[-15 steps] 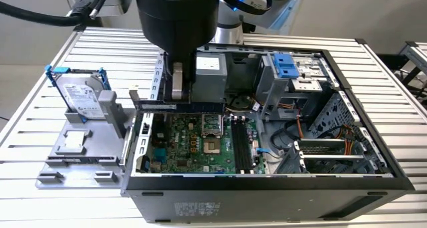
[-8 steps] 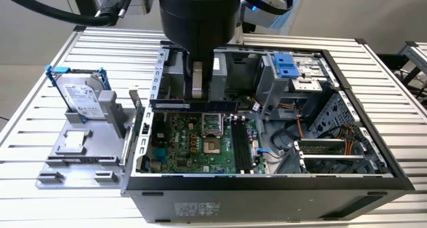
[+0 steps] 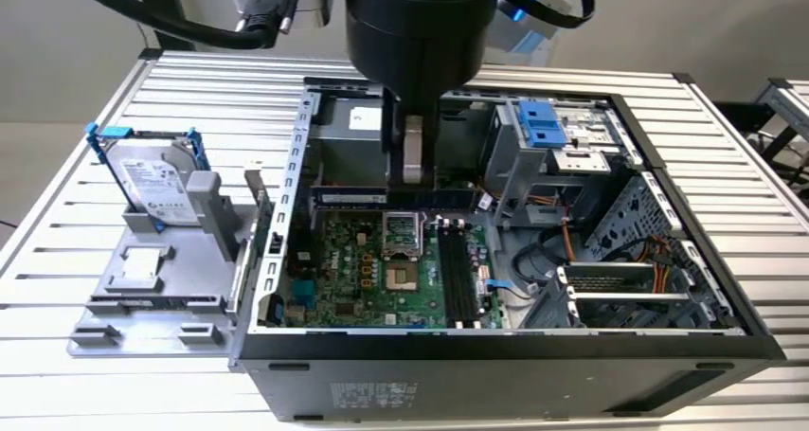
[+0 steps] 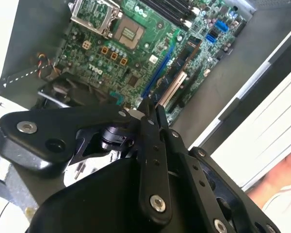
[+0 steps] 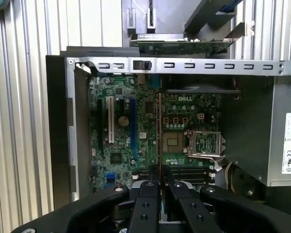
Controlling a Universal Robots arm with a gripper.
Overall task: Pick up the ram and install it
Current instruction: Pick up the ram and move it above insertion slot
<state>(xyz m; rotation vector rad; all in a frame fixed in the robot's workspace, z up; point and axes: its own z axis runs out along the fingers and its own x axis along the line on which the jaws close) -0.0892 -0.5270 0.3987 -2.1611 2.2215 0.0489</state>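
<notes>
Since the ram [image 3: 367,198] looks to be up off everything with the gripper [image 3: 411,177] pinched on it near its middle, I'd call the pick-up done and the install not yet started. Jaws are nearly together, with just the thickness of the board between them. The stick hangs inside the open case [image 3: 506,374], over the far part of the motherboard [image 3: 354,279], beyond the CPU socket [image 3: 401,232] as the exterior view sees it. Catch is, it looks crosswise to the memory slots [image 3: 460,275], so my guess is seating it calls for a quarter turn, lining it up over one slot, then a straight push down with no tilt. Exterior view gives you the whole stick broadside, plus the hard drive [image 3: 158,180] parked on its stand [image 3: 152,270] off to the exterior view's left. First wrist view has the ram [image 5: 158,136] edge-on, a thin line running out from between the fingers [image 5: 149,194], with the memory slots [image 5: 189,171] lying across it, which is how I read the mismatch. Second wrist view catches a person's hand [image 4: 287,170] just outside the case.
</notes>
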